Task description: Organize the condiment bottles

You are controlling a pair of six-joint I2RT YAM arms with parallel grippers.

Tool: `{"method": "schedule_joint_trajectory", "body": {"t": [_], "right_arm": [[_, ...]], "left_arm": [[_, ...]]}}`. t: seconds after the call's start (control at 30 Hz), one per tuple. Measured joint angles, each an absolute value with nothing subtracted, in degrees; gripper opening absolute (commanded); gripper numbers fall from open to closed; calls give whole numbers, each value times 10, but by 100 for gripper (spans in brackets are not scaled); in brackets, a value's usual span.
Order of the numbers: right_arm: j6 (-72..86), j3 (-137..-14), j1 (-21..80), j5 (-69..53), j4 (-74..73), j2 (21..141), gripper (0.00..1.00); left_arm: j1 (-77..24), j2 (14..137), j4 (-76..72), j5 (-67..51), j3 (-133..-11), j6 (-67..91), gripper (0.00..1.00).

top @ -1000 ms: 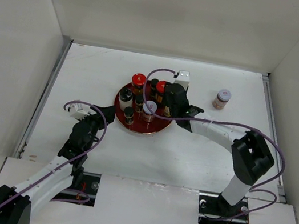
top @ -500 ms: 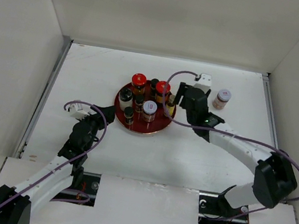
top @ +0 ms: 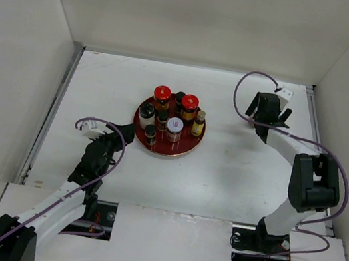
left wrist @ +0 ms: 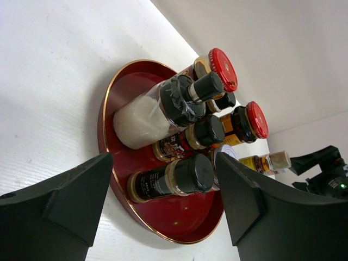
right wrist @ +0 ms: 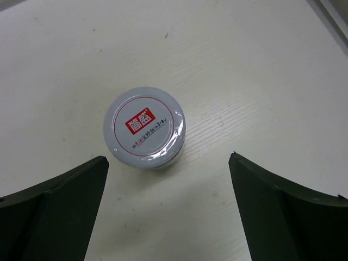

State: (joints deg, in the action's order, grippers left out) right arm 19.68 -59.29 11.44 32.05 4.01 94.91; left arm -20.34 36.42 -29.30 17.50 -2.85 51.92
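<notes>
The round red tray (top: 185, 147) holds several condiment bottles: two red-lidded jars (top: 162, 93), a pale-lidded jar (top: 175, 125), a slim yellow bottle (top: 199, 123), a white one (top: 146, 113) and dark black-capped ones (top: 151, 132). My left gripper (top: 123, 134) rests open just left of the tray. Its wrist view shows the dark bottle (left wrist: 174, 179) beyond the left gripper (left wrist: 163, 156), untouched. My right gripper (top: 267, 114) hangs open at the back right. It hides a lone pale-lidded jar (right wrist: 144, 128) from above. That jar stands upright on the table, just ahead of the right gripper (right wrist: 167, 157).
White walls close in the table on three sides. A raised rail (top: 313, 121) runs along the right edge close to the right gripper. Purple cables loop above both arms.
My right arm has swung away from the tray to the back right and now hangs over the lone jar, its jaws spreading wide. The left arm has not moved.
</notes>
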Motion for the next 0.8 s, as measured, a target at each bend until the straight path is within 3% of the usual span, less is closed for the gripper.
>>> {"method": "schedule_joint_trajectory", "body": {"t": [0.27, 0.37, 0.5, 0.57, 0.67, 0.8], "right_arm": [[186, -651, 105, 271, 40, 1007, 100], [179, -678, 104, 267, 45, 1034, 92], [178, -685, 98, 265, 46, 1056, 90], [178, -685, 94, 265, 45, 1063, 83], [179, -685, 91, 265, 45, 1066, 62], [182, -676, 93, 267, 51, 1060, 52]], "left_arm": [[-207, 381, -295, 176, -29, 519, 75], [-208, 387, -299, 176, -29, 519, 75], [-208, 388, -302, 176, -29, 519, 75], [-208, 388, -303, 175, -29, 519, 75], [-208, 388, -303, 176, -29, 519, 75], [-208, 388, -303, 176, -29, 519, 75]]}}
